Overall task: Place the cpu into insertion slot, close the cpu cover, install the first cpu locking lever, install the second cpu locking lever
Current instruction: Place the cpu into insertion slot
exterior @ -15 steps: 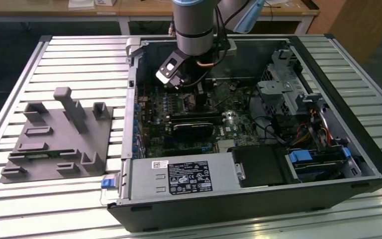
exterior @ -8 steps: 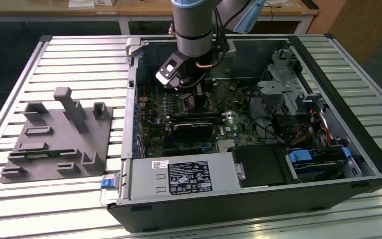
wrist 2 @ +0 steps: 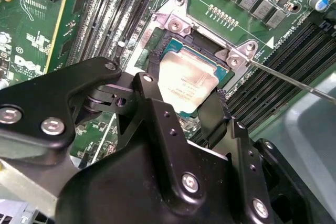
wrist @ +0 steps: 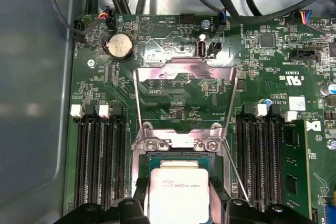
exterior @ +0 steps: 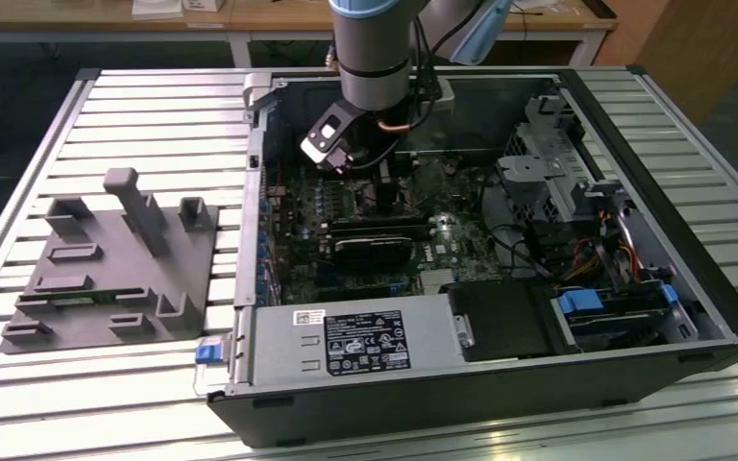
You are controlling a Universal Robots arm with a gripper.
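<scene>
The cpu [wrist: 178, 195] is seen between the two fingers of the gripper [wrist: 180, 195], which are drawn narrow against two opposite edges of it, so it appears to be held. It lies directly under the gripper and directly over the slot [wrist: 173, 157]. It cannot be told whether it is already seated.

The cpu is square, so no long axis is to be named. It lies flat, with the metal top toward the gripper, and in the second wrist view its edges [wrist 2: 186, 85] run nearly parallel to the slot's rim.

The cover [wrist: 184, 69] is raised open, and both levers [wrist: 137, 103] are free.
</scene>
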